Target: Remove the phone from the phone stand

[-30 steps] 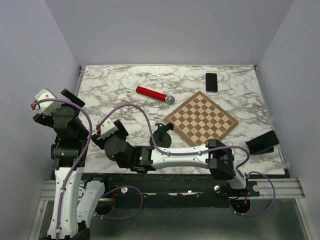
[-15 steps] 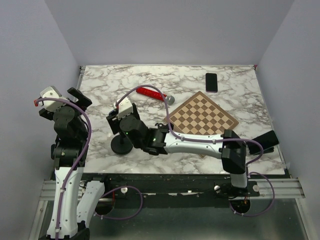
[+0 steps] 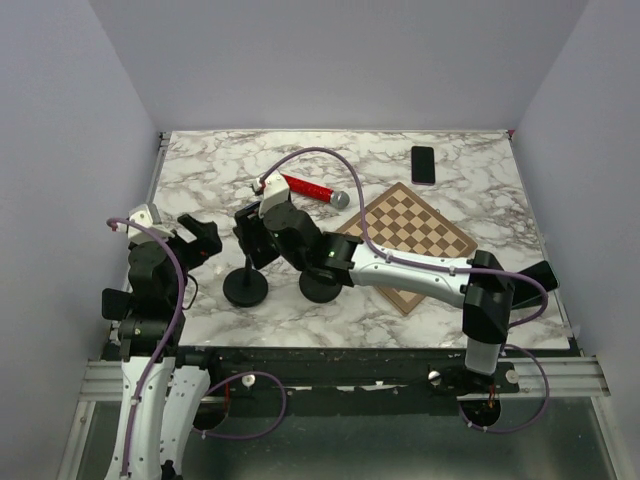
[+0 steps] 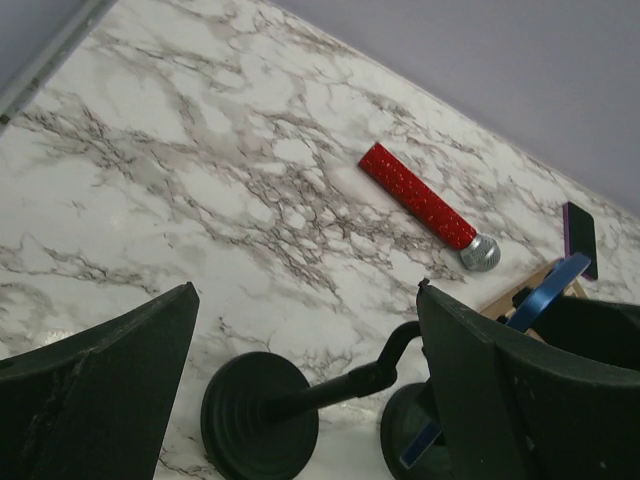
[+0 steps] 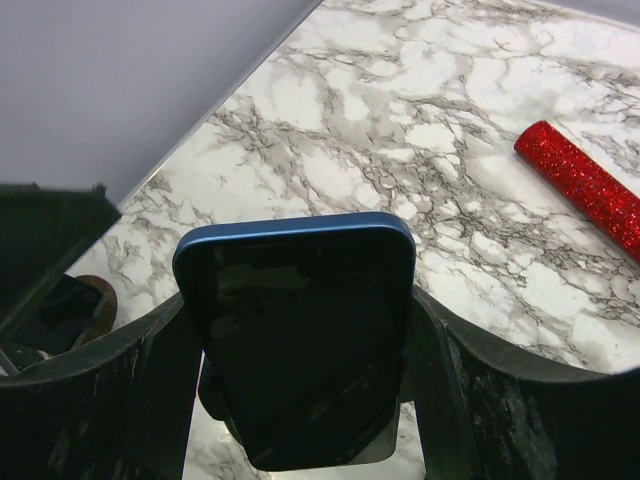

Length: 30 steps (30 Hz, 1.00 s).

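The blue-edged phone [image 5: 300, 330] stands upright between my right gripper's [image 5: 300, 310] fingers [image 5: 450, 385], which press on both of its long sides. A dark cradle shows behind its lower end; I cannot tell whether the phone rests on it. In the top view the right gripper [image 3: 255, 235] holds the phone [image 3: 249, 238] above the black phone stand [image 3: 245, 290]. The stand's round base [image 4: 258, 415] and bent stem lie between my open left gripper's [image 4: 305, 300] fingers. The left gripper [image 3: 200, 240] is just left of the stand.
A second black round base [image 3: 320, 287] sits right of the stand. A red glitter microphone [image 3: 310, 188], a chessboard [image 3: 420, 235] and another dark phone [image 3: 423, 164] lie further back. A black object [image 3: 535, 280] sits at the right table edge.
My right gripper swung from the front left, back and right, to over the stand and now holds the phone. My left gripper came down and right toward the stand.
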### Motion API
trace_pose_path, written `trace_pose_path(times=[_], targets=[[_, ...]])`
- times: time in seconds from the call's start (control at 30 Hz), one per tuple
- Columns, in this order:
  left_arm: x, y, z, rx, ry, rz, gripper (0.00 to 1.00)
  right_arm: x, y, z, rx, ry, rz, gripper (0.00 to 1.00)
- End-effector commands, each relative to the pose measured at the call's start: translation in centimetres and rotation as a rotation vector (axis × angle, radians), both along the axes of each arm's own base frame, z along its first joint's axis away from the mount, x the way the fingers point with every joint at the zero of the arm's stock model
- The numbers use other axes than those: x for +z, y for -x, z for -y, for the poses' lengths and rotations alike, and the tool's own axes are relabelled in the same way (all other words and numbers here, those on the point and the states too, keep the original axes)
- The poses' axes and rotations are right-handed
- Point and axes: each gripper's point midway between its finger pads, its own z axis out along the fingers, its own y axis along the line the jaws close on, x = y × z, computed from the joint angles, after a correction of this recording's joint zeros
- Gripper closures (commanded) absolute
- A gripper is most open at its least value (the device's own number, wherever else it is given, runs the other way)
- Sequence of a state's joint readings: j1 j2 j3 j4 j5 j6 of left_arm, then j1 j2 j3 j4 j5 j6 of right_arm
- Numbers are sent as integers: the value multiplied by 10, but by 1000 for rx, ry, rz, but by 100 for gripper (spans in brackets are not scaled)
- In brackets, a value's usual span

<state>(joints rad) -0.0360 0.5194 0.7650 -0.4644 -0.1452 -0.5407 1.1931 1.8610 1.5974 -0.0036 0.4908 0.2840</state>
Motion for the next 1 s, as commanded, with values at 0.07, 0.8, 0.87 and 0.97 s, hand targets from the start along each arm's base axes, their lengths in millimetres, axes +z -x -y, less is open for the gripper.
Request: trace_pose_path(times=[0.07,0.8,0.87,0.97], targets=[[-27,22,40,-207,88,-21,3,16,3,15,32,-58,-56,99],[-34,35,107,-639,123,62,34,40,7,11,66,-95,-54,99],[-35,32,107,-632,123,54,34,40,9,9,80,-100,-59,100],[-29,29,110,-652,128,78,35,35,9,7,80,-93,-67,99]])
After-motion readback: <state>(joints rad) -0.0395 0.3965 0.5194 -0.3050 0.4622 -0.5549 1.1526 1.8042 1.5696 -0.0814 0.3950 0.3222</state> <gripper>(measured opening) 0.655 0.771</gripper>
